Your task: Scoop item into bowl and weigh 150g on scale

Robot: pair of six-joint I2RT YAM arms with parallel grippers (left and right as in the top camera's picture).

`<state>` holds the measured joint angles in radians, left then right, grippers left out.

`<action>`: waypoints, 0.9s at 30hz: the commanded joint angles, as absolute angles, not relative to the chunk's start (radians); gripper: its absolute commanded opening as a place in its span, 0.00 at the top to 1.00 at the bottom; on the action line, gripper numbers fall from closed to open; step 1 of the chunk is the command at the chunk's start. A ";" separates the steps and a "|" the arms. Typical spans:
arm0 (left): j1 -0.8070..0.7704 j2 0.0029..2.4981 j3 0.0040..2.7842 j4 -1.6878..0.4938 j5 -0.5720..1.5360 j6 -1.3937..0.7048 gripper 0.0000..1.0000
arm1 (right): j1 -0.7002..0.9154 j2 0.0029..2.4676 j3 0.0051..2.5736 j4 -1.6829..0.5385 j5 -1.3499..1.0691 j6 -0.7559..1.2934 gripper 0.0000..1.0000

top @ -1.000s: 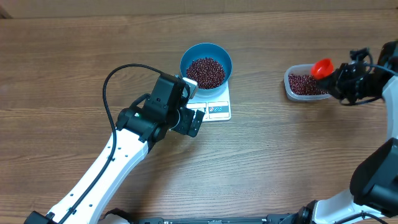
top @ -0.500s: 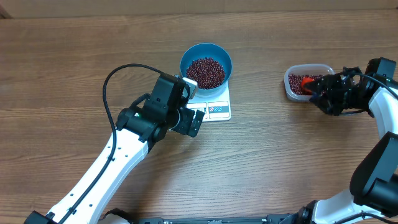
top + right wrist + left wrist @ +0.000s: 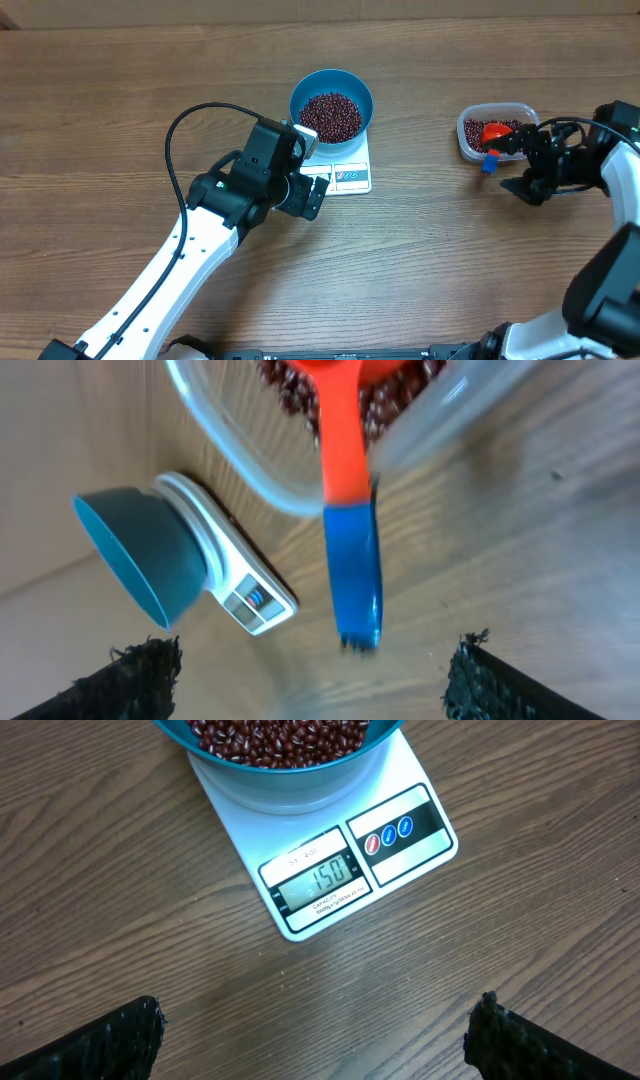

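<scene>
Maroon beans, small, oval and glossy, fill the deep blue bowl in a loose heap. The bowl is smooth-walled, round and plastic-looking. It stands on the far half of the flat white scale, which leaves the display and the blue and red button marks uncovered at the near edge. That placement looks deliberate, since the reading has to stay visible, and the left wrist view shows 150 on the panel. Judged from that reading, the weighing target appears to be met.

The left gripper hovers just beside the scale's display edge with its jaws spread wide and nothing between them. Its dark, rough-textured fingertips sit in the lower corners of that view. It seems positioned to look at the readout rather than to grip anything.

At the far right, a clear rectangular tub with rounded corners holds the rest of the beans. The scoop rests in it, its orange cup down among the beans and its blue handle leaning out over the rim onto the wood-grain table. That is a sensible parking spot, as it would keep stray beans inside the tub. The right gripper hangs just beside the handle's end, jaws wide apart and touching nothing.
</scene>
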<state>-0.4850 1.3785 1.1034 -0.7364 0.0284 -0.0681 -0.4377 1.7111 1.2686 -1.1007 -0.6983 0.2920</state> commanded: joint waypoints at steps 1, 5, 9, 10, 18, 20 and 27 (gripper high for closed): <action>-0.492 1.380 1.100 -0.735 0.025 -0.044 0.00 | -0.437 1.559 1.353 -1.163 -0.628 0.200 0.11; -0.492 1.380 1.100 -0.735 0.025 -0.045 0.00 | -0.412 1.417 1.422 -1.311 -0.510 0.154 0.09; -0.492 1.380 1.100 -0.735 0.025 -0.044 0.00 | -0.364 1.282 1.471 -1.456 -0.400 0.155 0.00; -0.492 1.380 1.100 -0.735 0.025 -0.044 0.00 | -0.360 1.261 1.473 -1.471 -0.401 0.155 0.00; -0.492 1.380 1.100 -0.735 0.025 -0.044 0.00 | -0.359 1.108 1.473 -1.536 -0.412 0.155 0.00; -0.492 1.380 1.100 -0.735 0.025 -0.044 0.00 | -0.359 1.097 1.473 -1.586 -0.408 0.153 0.00; -0.492 1.380 1.100 -0.735 0.025 -0.044 0.00 | -0.359 1.095 1.472 -1.583 -0.420 0.076 0.00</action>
<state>-0.4850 1.3785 1.1034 -0.7361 0.0284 -0.0677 -0.3595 1.1030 1.4551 -1.5967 -0.4038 0.1360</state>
